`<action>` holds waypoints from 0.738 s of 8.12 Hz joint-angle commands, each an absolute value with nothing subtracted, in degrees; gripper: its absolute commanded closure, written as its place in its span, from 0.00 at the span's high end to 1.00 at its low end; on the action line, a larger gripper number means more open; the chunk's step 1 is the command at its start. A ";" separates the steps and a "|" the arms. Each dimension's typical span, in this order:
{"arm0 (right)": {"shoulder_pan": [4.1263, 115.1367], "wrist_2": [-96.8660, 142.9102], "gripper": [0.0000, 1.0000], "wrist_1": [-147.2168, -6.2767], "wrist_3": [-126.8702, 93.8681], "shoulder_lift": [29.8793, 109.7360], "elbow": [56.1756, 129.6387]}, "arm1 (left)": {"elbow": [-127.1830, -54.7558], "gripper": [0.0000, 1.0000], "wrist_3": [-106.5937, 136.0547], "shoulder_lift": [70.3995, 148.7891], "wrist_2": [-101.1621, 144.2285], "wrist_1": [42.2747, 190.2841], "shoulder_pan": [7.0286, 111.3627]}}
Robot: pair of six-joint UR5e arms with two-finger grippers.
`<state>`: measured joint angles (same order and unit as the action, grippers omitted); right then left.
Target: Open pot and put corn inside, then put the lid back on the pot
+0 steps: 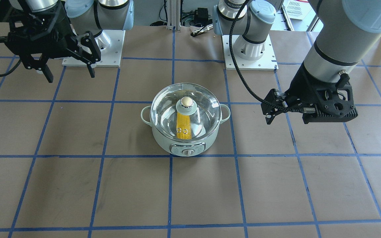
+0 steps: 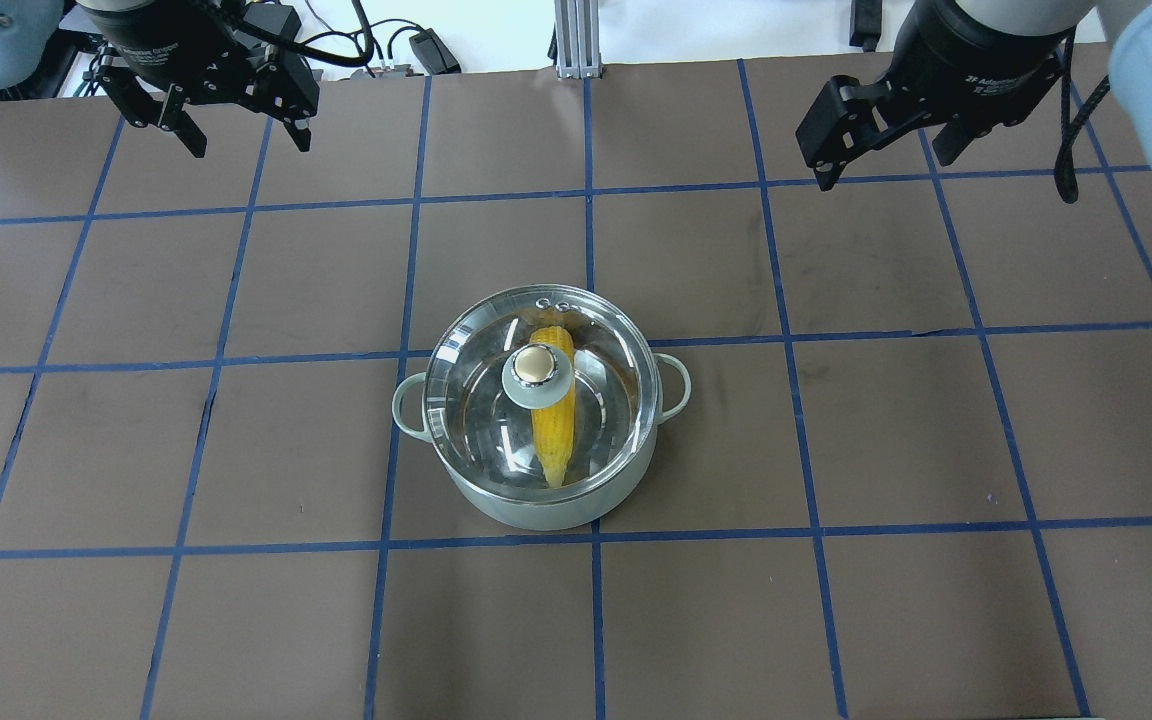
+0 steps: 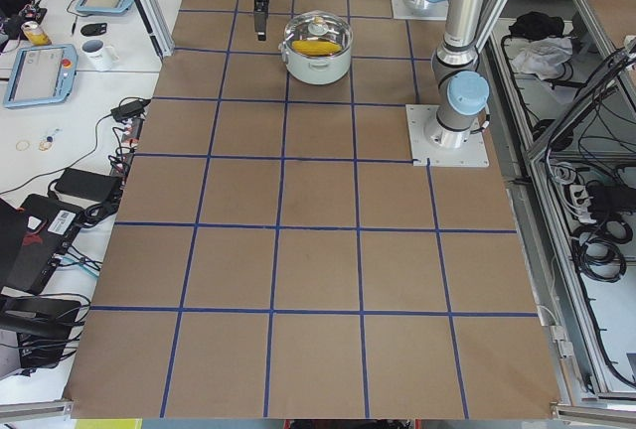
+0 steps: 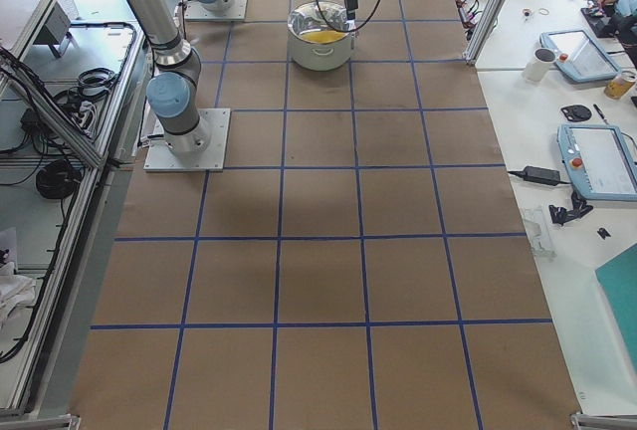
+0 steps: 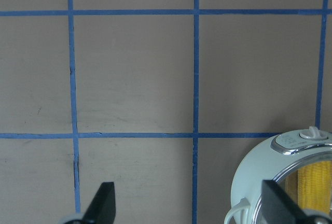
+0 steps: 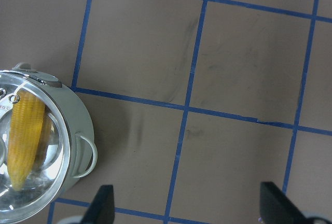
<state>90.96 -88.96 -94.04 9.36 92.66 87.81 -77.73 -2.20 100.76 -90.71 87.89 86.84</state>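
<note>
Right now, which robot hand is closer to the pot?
The left gripper. In its wrist view one finger overlaps the pot at its rim, while the right gripper shows bare table between its fingers and the pot.

light: bright, even, from overhead; white blown-out strip along the top of the overhead view.
shadows: faint, soft-edged around the pot [image 2: 536, 515].
glare: white streaks on the lid [image 2: 481, 400]'s left rim.
focus: sharp in all views.

In the overhead view I have the left gripper [image 2: 248, 135] at upper left, jaws apart; the right gripper [image 2: 881, 165] sits at upper right, jaws apart.
</note>
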 commanded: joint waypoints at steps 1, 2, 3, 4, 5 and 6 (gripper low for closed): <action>90.79 -88.86 1.00 -94.13 9.67 92.46 87.54 | -77.87 1.00 -2.20 100.72 -90.62 87.89 86.84; 90.79 -89.03 1.00 -93.96 9.58 92.46 87.54 | -77.87 1.00 -2.20 100.72 -90.62 87.89 86.84; 90.70 -89.12 1.00 -93.96 9.58 92.46 87.45 | -77.96 1.00 -2.28 100.72 -90.70 87.89 86.84; 90.70 -89.56 1.00 -93.96 9.58 92.46 87.45 | -77.96 1.00 -2.20 100.72 -90.70 87.80 86.84; 90.70 -90.00 1.00 -93.87 9.67 92.46 87.54 | -77.87 1.00 -2.28 100.72 -90.70 87.80 86.84; 90.70 -90.26 1.00 -93.78 9.67 92.37 87.45 | -77.96 1.00 -2.20 100.72 -90.62 87.80 86.84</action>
<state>90.72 -89.67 -93.91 9.62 92.46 87.49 -77.92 -2.24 100.72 -90.69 87.83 86.84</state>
